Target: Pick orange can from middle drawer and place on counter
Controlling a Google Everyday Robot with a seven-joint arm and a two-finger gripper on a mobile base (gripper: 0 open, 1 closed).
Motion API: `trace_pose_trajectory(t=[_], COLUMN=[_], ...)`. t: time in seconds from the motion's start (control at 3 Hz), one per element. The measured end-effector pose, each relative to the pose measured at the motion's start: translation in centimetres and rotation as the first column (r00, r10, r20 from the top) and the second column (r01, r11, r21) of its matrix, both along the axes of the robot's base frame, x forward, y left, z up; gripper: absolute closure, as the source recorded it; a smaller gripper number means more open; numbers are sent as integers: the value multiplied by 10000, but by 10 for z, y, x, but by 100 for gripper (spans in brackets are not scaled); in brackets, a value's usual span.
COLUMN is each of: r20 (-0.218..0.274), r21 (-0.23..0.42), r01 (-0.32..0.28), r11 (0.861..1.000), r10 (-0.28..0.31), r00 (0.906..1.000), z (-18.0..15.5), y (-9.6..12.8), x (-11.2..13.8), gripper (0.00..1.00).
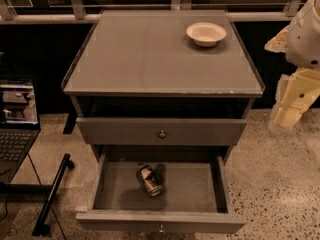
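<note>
The orange can lies on its side on the floor of the middle drawer, a little left of centre, with nothing else beside it. The drawer is pulled fully open towards me. The counter is the flat grey top of the cabinet above. My gripper hangs at the far right, beside the cabinet's right side at about counter height. It is well apart from the can and the drawer, and it holds nothing that I can see.
A white bowl stands on the counter's back right. The upper drawer is closed. An open laptop sits at the left, with a black stand leg on the speckled floor. A railing runs behind the cabinet.
</note>
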State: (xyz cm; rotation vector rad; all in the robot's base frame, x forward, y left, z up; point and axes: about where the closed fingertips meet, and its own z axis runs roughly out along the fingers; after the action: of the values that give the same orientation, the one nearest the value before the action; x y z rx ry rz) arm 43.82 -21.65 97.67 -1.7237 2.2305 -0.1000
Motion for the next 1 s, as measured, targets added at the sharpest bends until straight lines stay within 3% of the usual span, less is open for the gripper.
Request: trace_pose_trajectory(t=[0.67,1.0], r20=[236,131], r21=[319,1520], r01=[171,1367], r11=[9993,9789], r10=[-178,-1403], r00=[9996,9900], z=[-4,-32], y=[0,-2], x=[-1,-17], gripper=[0,0])
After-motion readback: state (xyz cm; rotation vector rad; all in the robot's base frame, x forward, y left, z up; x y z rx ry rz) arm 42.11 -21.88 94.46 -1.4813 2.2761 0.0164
